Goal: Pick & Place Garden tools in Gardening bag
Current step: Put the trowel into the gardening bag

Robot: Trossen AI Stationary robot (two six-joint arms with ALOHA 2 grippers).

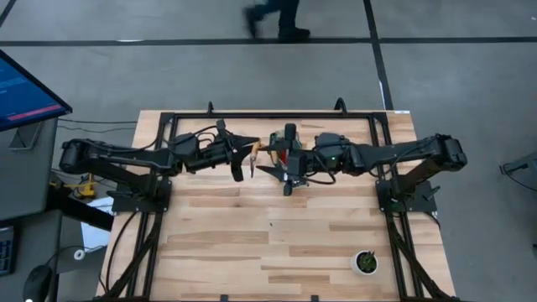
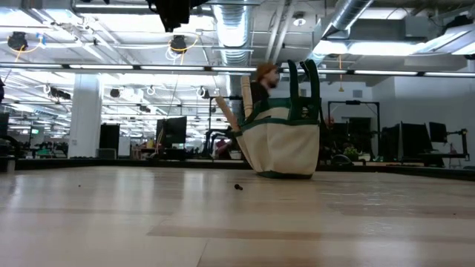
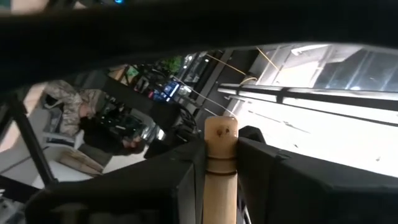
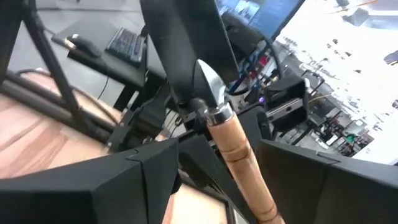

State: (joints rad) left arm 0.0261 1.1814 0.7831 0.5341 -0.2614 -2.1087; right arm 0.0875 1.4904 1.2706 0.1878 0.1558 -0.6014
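Observation:
The beige gardening bag (image 2: pixel 286 144) with dark green trim stands at the table's far middle, leaning, and also shows in the high view (image 1: pixel 284 144). A wooden handle (image 2: pixel 226 111) sticks out of its top, and a small red item (image 1: pixel 284 156) shows at it. My left gripper (image 1: pixel 243 161) is just left of the bag, shut on a wooden-handled tool (image 3: pixel 222 143). My right gripper (image 1: pixel 289 174) is just near of the bag, part open at that same tool, a trowel (image 4: pixel 214 93) with a wooden handle and silver head. The pruning shears are not in view. My left gripper pinches the tool's wooden handle (image 3: pixel 221 180) between its two fingers, close below the handle's rounded free end (image 3: pixel 222 129). That end sticks out past the fingertips. The tool's head shows on the near side of the gripper. My right gripper's two fingers are open about the trowel's wooden handle (image 4: pixel 245 162), not yet closed on it. The handle runs forward past the fingertips, with the silver collar and head (image 4: pixel 210 81) beyond them. The trowel is lifted clear of the table.
A small round white pot with a green plant (image 1: pixel 366 262) stands near the table's near right corner. The near half of the wooden table (image 1: pixel 252 243) is bare boards. A person walks on the floor beyond the far edge (image 1: pixel 277 17).

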